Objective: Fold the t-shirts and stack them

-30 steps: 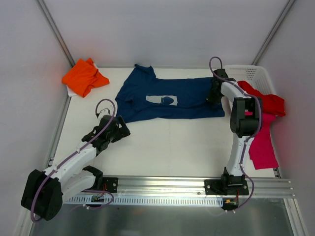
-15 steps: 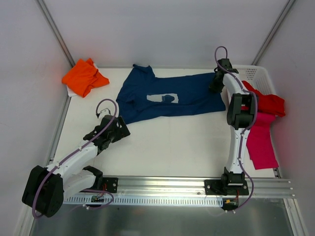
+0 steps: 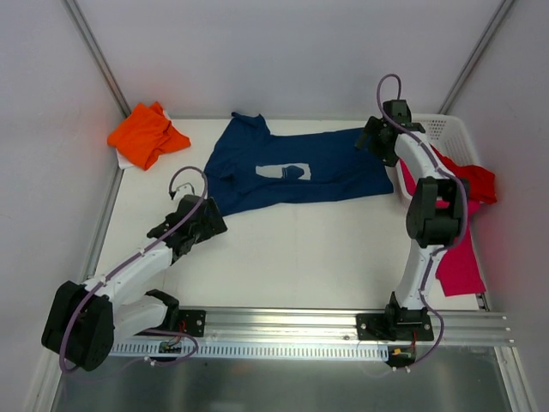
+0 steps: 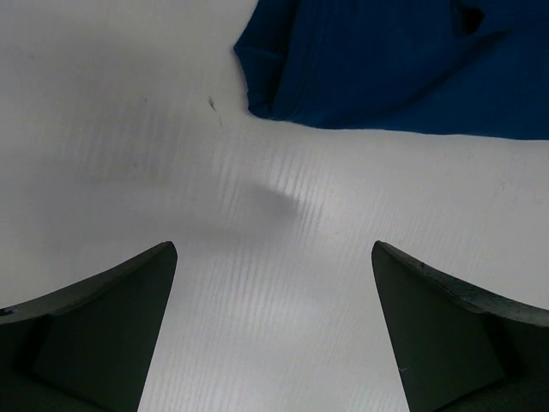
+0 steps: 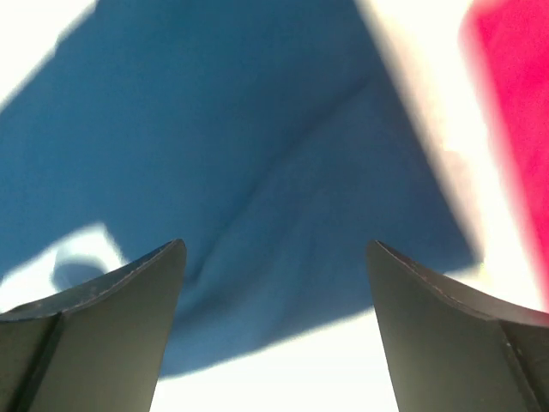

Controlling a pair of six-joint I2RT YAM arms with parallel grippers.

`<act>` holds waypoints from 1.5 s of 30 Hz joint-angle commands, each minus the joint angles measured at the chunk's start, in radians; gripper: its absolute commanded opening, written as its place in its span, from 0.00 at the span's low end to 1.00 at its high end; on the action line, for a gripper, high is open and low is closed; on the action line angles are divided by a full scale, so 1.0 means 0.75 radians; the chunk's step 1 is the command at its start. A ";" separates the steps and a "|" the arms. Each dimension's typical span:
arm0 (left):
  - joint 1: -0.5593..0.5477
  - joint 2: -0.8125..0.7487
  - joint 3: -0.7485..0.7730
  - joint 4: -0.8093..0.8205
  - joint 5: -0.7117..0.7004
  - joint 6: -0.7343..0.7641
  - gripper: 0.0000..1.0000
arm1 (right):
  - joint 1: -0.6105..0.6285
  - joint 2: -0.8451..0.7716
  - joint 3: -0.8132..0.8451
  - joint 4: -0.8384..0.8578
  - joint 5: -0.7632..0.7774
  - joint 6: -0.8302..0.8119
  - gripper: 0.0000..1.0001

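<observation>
A navy blue t-shirt (image 3: 296, 167) with a pale print lies spread across the back middle of the table. Its cloth fills most of the right wrist view (image 5: 257, 154), and one corner shows in the left wrist view (image 4: 377, 69). My right gripper (image 3: 371, 137) hovers open over the shirt's right hem with nothing between its fingers. My left gripper (image 3: 204, 215) stands open over bare table just short of the shirt's lower left corner. An orange t-shirt (image 3: 147, 134) lies bunched at the back left. Red (image 3: 472, 178) and magenta-pink (image 3: 459, 257) t-shirts hang over the basket on the right.
A white mesh basket (image 3: 444, 129) stands at the back right corner, next to my right arm. White walls close in on the left, back and right. A metal rail (image 3: 283, 324) runs along the near edge.
My right gripper carried the navy shirt's right hem toward the back, then opened and let it go. The shirt now lies flatter. My left gripper crept slightly toward the shirt.
</observation>
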 commanded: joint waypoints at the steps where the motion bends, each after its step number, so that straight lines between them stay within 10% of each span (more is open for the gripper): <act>1: 0.047 0.057 0.190 0.034 -0.040 0.166 0.99 | 0.100 -0.319 -0.228 0.190 -0.034 -0.019 0.90; 12: 0.387 0.521 0.679 0.143 0.273 0.351 0.99 | 0.254 -0.452 -0.563 0.143 -0.219 -0.005 0.89; 21: 0.452 1.400 1.673 0.008 0.608 0.633 0.99 | 0.319 -0.612 -0.967 0.363 -0.325 0.069 0.89; 28: 0.608 1.863 2.368 -0.009 0.787 0.321 0.99 | 0.403 -0.624 -1.116 0.490 -0.400 0.081 0.89; 45: 0.547 2.254 2.680 -0.025 0.889 -0.081 0.99 | 0.450 -0.724 -1.161 0.484 -0.454 0.067 0.89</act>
